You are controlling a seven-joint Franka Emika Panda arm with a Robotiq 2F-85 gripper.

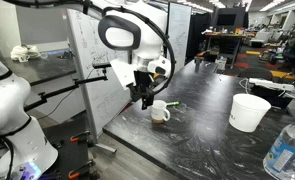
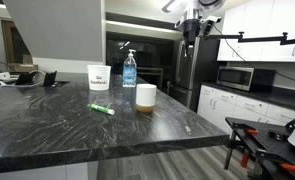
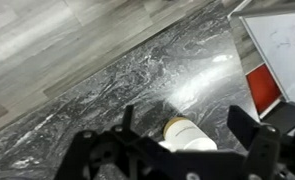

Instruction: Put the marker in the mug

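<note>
Fingers point(image 3: 128, 118) spread wide, nothing between them — the gripper point(image 2: 191, 38) hangs empty, high above the dark stone counter point(image 2: 47, 125). The wrist view looks down at the mug point(image 3: 192, 133), which sits just below the gap between the jaws.

Marker point(image 2: 101, 108): lies flat on the counter, apart from the mug point(image 2: 146, 96) and on the side toward the white tub point(image 2: 98, 77). Not visible in the wrist view.

Handling judgement:
- Light, stiff, slim. Smooth plastic barrel, likely slippery, and round enough to roll on polished stone if nudged.
- Best hold looks to be mid-barrel, jaws set across the long axis, so it hangs level and does not pivot.
- Lying flat leaves little height above the stone — I would come down low, fingertips almost on the surface, and close gently.
- Not fragile, so moderate squeeze is fine. Too hard may squirt it out sideways.

Mug: upright, open top, handle visible in an exterior view point(image 1: 160, 112). Marker is roughly as long as the mug is wide, so I would tip it end-down before release.
</note>
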